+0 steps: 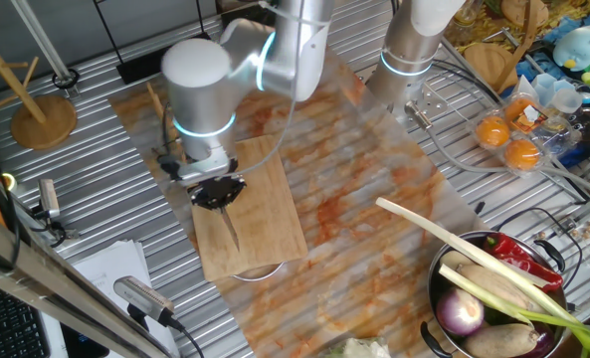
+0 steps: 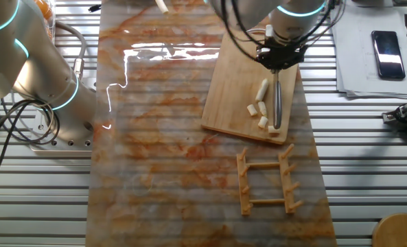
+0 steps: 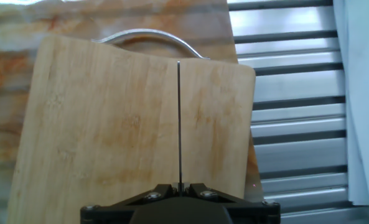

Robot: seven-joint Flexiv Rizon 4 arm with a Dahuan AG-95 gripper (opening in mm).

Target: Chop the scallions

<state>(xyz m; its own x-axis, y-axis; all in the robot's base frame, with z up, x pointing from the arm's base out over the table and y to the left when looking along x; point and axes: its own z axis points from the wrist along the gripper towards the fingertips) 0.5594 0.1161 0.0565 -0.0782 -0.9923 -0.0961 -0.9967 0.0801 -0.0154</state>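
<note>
a knife [image 2: 277, 103] is clamped between the closed jaws of the gripper [image 2: 278, 60], blade pointing away from the hand over the wooden cutting board [image 2: 237, 96]. in the hand view the blade [image 3: 178, 121] is seen edge-on as a thin dark line running up the middle of the board [image 3: 109, 124], with the gripper [image 3: 179, 186] at the bottom edge. in the other fixed view the scallions [image 2: 259, 106] are seen as several short pale chunks lying on the board just beside the blade, on its left in that picture; one longer piece [image 2: 261, 89] is nearer the gripper, smaller ones nearer the board's edge. no scallions are seen in the hand view. in one fixed view the gripper [image 1: 218, 191] is held over the board [image 1: 260, 214], with the knife [image 1: 229, 227] pointing down the board. a small wooden rack [image 2: 266, 182] is laid flat on the marbled mat [image 2: 155, 137] near the board. a metal bowl [image 1: 444, 283] holding a purple onion [image 1: 461, 314], a red pepper [image 1: 518, 254] and a long leafy stalk [image 1: 454, 244] is placed well apart from the board
</note>
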